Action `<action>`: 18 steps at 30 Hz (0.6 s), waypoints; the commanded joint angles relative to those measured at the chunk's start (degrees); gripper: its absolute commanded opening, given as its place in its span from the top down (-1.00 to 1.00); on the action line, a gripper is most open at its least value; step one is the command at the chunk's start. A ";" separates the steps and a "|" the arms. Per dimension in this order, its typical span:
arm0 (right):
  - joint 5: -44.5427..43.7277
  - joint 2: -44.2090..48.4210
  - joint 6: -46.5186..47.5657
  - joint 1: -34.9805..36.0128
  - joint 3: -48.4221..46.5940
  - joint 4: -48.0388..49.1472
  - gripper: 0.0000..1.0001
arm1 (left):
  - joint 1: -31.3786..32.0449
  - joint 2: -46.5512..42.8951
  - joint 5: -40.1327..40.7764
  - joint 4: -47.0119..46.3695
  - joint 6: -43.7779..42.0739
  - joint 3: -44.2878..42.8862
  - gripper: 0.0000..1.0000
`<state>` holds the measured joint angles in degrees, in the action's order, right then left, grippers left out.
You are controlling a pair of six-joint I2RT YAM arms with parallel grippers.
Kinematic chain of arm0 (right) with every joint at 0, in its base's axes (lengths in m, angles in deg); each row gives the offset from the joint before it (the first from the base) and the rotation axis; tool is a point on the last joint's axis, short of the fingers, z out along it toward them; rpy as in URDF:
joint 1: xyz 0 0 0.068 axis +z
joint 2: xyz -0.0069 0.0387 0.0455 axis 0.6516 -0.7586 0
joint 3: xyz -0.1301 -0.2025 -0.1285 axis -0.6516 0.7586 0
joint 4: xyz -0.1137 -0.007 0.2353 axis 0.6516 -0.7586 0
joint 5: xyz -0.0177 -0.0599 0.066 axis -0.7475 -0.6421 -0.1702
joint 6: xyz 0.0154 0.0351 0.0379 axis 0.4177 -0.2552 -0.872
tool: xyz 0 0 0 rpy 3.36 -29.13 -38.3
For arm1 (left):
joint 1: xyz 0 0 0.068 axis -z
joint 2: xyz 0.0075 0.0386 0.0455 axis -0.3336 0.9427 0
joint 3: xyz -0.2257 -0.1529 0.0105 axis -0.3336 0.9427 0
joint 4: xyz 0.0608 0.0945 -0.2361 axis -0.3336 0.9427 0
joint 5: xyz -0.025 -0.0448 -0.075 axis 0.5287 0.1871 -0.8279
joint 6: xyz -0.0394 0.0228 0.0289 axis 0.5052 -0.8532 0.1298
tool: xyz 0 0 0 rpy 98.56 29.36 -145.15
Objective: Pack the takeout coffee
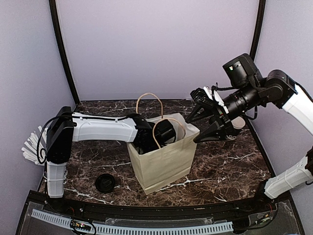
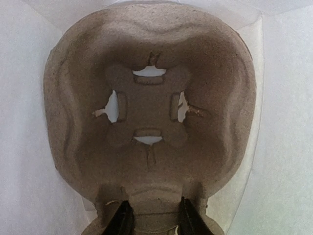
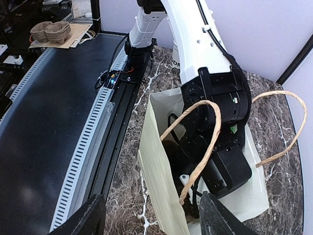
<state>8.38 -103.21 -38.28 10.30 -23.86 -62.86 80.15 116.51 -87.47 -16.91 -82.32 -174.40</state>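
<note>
The takeout coffee shows half hidden behind my right gripper. A white paper bag with twine handles stands open in the middle of the table. My left gripper reaches down inside the bag, shut on the near edge of a brown pulp cup carrier, whose empty cup well fills the left wrist view. The left wrist fills the bag's mouth. My right gripper hovers open just right of the bag's top, holding nothing; its fingertips frame the bag from above.
A loose flat black lid lies on the marble table near the left arm's base. The pale takeout coffee cup sits half hidden behind the right gripper. Spare pulp carriers lie beyond the table's rail.
</note>
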 commanded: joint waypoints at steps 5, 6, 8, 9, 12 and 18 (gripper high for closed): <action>0.11 0.11 -0.52 -0.25 0.05 1.37 -0.34 | 0.42 -3.16 1.19 -5.71 2.03 2.32 0.53; 0.08 0.14 -0.55 -0.25 0.05 1.36 -0.34 | 0.42 -3.26 1.69 -4.68 1.91 1.96 0.52; -0.09 0.29 -0.56 -0.28 0.05 1.28 -0.34 | 0.42 -3.56 2.21 -3.20 1.63 0.56 0.49; -0.18 0.41 -0.56 -0.31 0.05 1.34 -0.34 | 0.42 -3.82 2.27 -2.77 1.46 0.33 0.43; -0.49 0.68 -0.56 -0.41 0.14 1.34 -0.34 | 0.53 -5.25 0.24 -1.52 0.76 -0.60 0.25; -0.93 1.09 -0.65 -0.73 0.20 1.19 -0.35 | 0.77 -6.61 3.37 2.27 0.44 -4.37 0.00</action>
<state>8.12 -103.14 -38.30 10.17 -23.81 -62.88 80.37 114.81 -85.79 -18.51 -81.19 -175.27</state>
